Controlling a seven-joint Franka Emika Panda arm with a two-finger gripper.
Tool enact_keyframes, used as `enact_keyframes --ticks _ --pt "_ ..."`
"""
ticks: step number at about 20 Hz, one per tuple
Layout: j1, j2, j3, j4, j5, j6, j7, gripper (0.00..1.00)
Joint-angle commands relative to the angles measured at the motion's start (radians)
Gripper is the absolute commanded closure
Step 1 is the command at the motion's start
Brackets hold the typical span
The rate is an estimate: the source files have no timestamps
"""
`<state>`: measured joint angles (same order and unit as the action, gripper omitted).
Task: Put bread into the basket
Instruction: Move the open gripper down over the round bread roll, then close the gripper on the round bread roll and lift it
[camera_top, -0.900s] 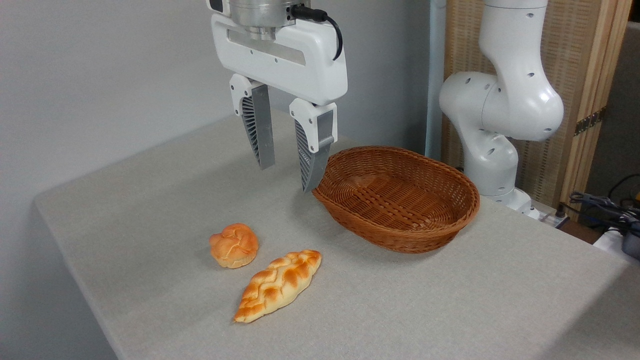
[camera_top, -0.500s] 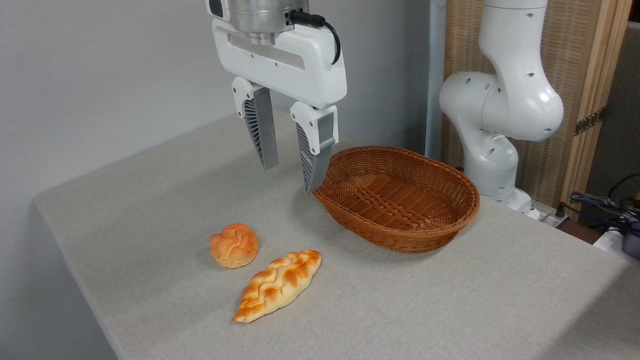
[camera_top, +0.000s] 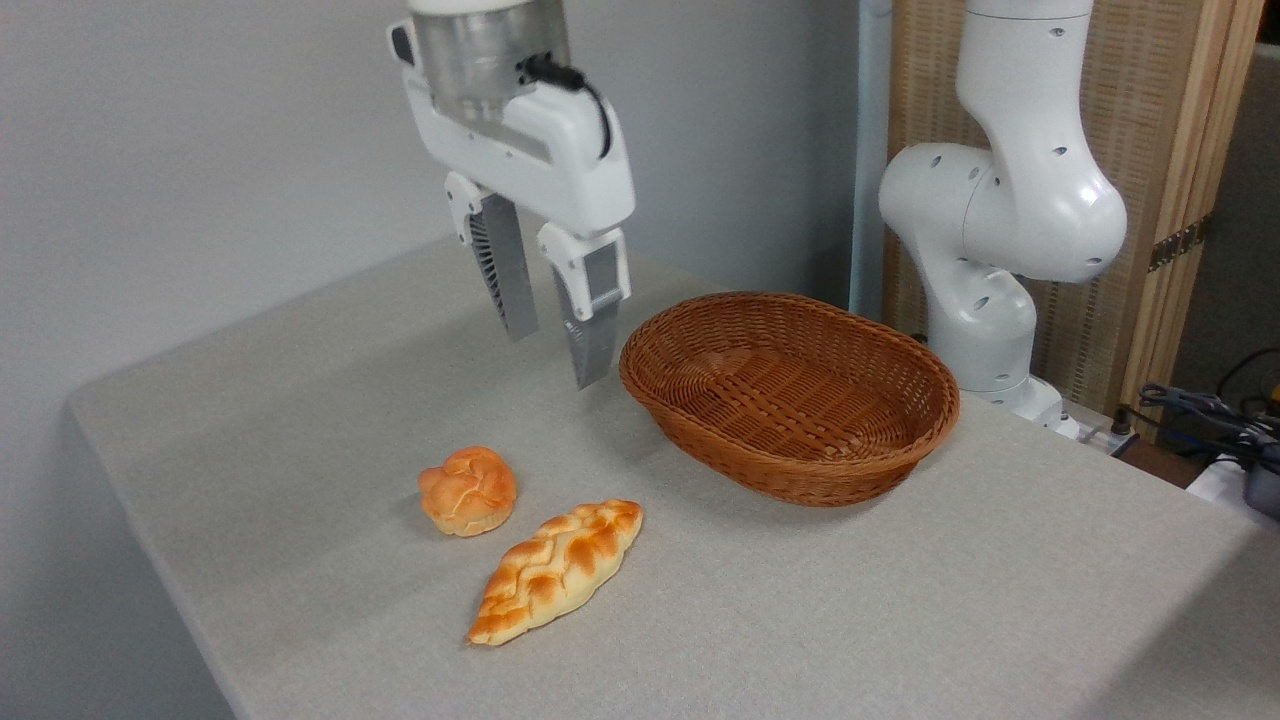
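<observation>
Orange-golden knotted bread (camera_top: 468, 490): on the grey table (camera_top: 300, 400), below and slightly left of the gripper (camera_top: 555, 355), well apart from it. Gripper: fingers spread, holding nothing, apparently hanging above the tabletop. Wicker basket (camera_top: 790, 395): brown, oval, just right of the fingertips. Braided loaf (camera_top: 557, 570): just beside the bread, farther below the tool.

Open tabletop (camera_top: 300, 400) surrounds the bun (camera_top: 468, 490) on three sides; the braided loaf (camera_top: 556, 570) crowds its lower right.
</observation>
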<state>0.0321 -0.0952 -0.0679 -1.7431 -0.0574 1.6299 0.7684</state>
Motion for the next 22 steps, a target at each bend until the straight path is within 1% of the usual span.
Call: enact_keyframes --ticks 1,4,6,7,9,11,13,17,18,19,20,21,22 --pt "-0.003 0.009 -0.045 -0.103 -0.019 0.146 -0.009 0.0" --pt "-0.004 0.012 -0.101 -0.215 -0.021 0.305 -0.021 0.0" --pt "-0.004 0.031 -0.131 -0.266 -0.025 0.419 -0.035 0.0" --pt "-0.009 0.046 -0.151 -0.282 -0.036 0.468 -0.046 0.0" --pt "-0.03 0.069 -0.159 -0.311 -0.038 0.549 -0.051 0.0" --pt "-0.044 0.081 -0.161 -0.346 -0.038 0.608 -0.047 0.0" --pt "-0.044 0.094 -0.179 -0.358 -0.038 0.634 -0.047 0.0" --pt "-0.044 0.117 -0.187 -0.378 -0.016 0.683 -0.037 0.0" --pt "-0.046 0.118 -0.185 -0.381 -0.009 0.686 -0.037 0.01" --pt "-0.044 0.118 -0.187 -0.389 -0.004 0.688 -0.037 0.18" --pt "-0.044 0.118 -0.187 -0.389 -0.004 0.688 -0.037 0.42" --pt "-0.044 0.117 -0.187 -0.388 -0.004 0.688 -0.035 0.59" --pt "-0.044 0.117 -0.187 -0.389 -0.004 0.688 -0.035 0.67"
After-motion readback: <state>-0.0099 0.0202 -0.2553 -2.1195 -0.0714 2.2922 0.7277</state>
